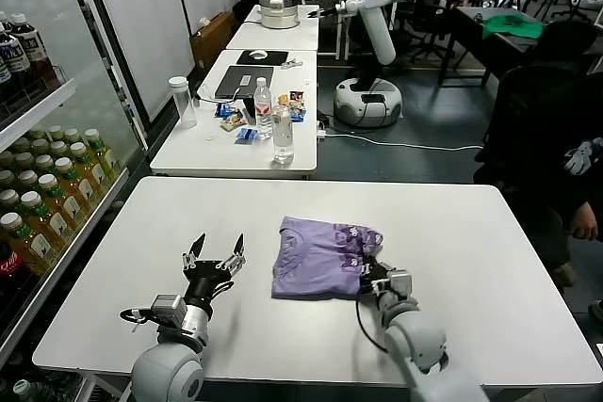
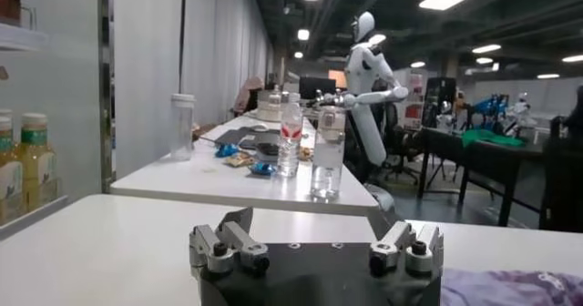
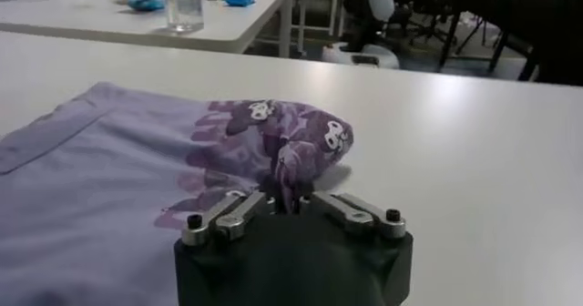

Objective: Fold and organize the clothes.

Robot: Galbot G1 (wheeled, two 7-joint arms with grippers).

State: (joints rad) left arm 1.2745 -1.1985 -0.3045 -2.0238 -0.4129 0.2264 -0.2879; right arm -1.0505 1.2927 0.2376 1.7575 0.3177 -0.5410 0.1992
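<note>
The lavender T-shirt lies folded on the white table, its darker purple print with small white marks on the right side. My right gripper is at the shirt's front right corner, shut on a pinch of printed fabric; the shirt also covers the left and middle of the right wrist view. My left gripper is open and empty, resting low over the bare table left of the shirt. In the left wrist view its fingers stand wide apart, with the shirt's edge at the side.
A second white table behind carries two water bottles, a plastic jar, snacks and a laptop. A drinks shelf stands at the left. A white robot and a chair stand farther back.
</note>
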